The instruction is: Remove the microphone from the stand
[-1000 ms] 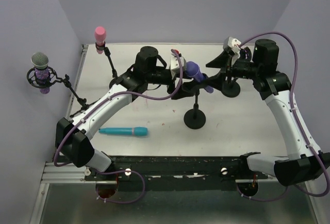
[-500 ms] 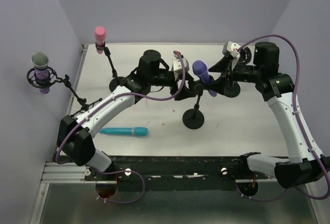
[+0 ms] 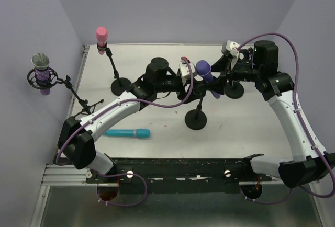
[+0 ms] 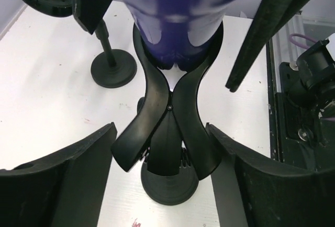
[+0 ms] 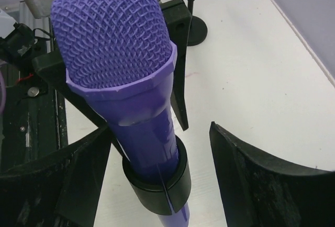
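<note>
A purple microphone (image 3: 204,72) sits in the black clip of a stand whose round base (image 3: 197,118) is mid-table. My left gripper (image 3: 189,84) is open, its fingers astride the clip's handles (image 4: 170,117), apart from them on both sides, with the microphone's body (image 4: 178,18) above. My right gripper (image 3: 220,78) is open around the microphone from the right. In the right wrist view the microphone's body is in the gap, the clip ring (image 5: 157,180) is below it, and the left finger (image 5: 57,180) is close to the body.
A pink microphone (image 3: 101,34) on a stand and a grey-headed one (image 3: 41,65) in a shock mount are at the far left. A teal microphone (image 3: 125,132) lies on the table front left. Another stand base (image 3: 234,91) sits under my right arm.
My left gripper has moved right and closed in around the clip. The right gripper has barely moved around the microphone, which now stands more upright.
</note>
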Robot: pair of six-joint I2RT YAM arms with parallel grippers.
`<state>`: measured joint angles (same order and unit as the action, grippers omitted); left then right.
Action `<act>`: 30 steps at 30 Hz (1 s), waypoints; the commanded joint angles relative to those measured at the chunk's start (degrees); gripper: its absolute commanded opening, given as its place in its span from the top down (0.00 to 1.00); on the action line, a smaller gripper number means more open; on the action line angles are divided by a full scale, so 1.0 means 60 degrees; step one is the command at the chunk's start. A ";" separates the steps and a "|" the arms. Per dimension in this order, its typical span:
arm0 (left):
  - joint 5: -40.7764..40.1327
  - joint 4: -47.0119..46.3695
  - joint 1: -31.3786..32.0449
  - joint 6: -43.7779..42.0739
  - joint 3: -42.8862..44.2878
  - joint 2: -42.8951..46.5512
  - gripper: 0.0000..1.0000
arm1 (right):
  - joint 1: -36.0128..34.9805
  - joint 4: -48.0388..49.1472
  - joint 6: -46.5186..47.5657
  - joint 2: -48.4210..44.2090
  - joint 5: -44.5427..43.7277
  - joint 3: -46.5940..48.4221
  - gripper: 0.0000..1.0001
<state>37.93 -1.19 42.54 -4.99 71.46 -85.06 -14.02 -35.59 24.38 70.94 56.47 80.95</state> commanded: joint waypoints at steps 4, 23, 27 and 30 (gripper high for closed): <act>0.0532 -0.0739 -0.0133 0.0363 -0.0323 0.0465 0.44 | -0.0197 0.0497 -0.0283 0.0013 0.0184 0.0161 0.20; 0.2553 -0.0404 -0.0836 -0.0088 0.0334 0.0407 0.23 | -0.0241 0.0996 -0.0694 0.0365 -0.0051 0.0132 0.69; 0.2789 0.0037 -0.0807 -0.0470 0.0570 0.0202 0.27 | -0.0227 0.1054 -0.0738 0.0409 -0.0065 0.0176 0.71; 0.2658 0.0008 -0.0792 -0.0632 0.0541 0.0114 0.31 | -0.0227 0.1025 -0.0738 0.0409 -0.0066 0.0190 0.72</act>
<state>49.17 -2.33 37.23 -5.34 73.12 -83.59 -15.53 -29.58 20.80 72.44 56.86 81.06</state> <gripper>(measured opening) 0.721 0.459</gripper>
